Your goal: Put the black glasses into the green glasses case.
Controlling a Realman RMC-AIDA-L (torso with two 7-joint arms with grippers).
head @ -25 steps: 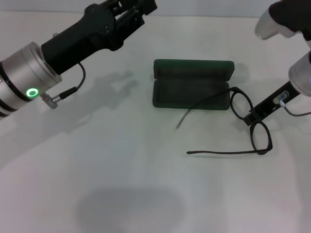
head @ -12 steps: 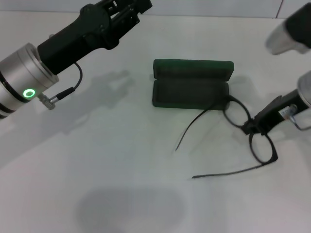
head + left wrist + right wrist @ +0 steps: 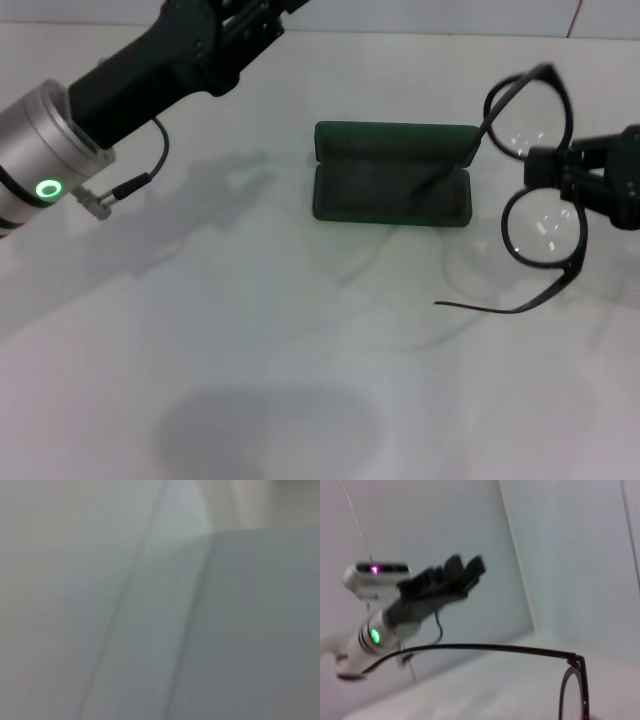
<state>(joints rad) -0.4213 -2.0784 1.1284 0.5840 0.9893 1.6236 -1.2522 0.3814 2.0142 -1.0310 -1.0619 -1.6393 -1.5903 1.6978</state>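
The right gripper (image 3: 556,168) is clamped on the bridge of the black glasses (image 3: 535,175), thin black-framed spectacles with round clear lenses and long slender temple arms. It holds them lifted off the white counter (image 3: 300,350), just beside the right end of the green glasses case (image 3: 393,186), a dark green hard clamshell lying open with its lid propped up at the back. Both temple arms are unfolded: one reaches across toward the case's tray, the other hangs low over the counter.

The risk, as I judge it, lies in those spread arms. Lowered like this, the frame would likely sit proud of the tray or catch a temple tip on the rim and nudge the light case aside. A pinch on the narrow bridge may also let the frame pivot.

The left gripper (image 3: 235,20) is raised at the far left, well apart from the case; it is partly open.
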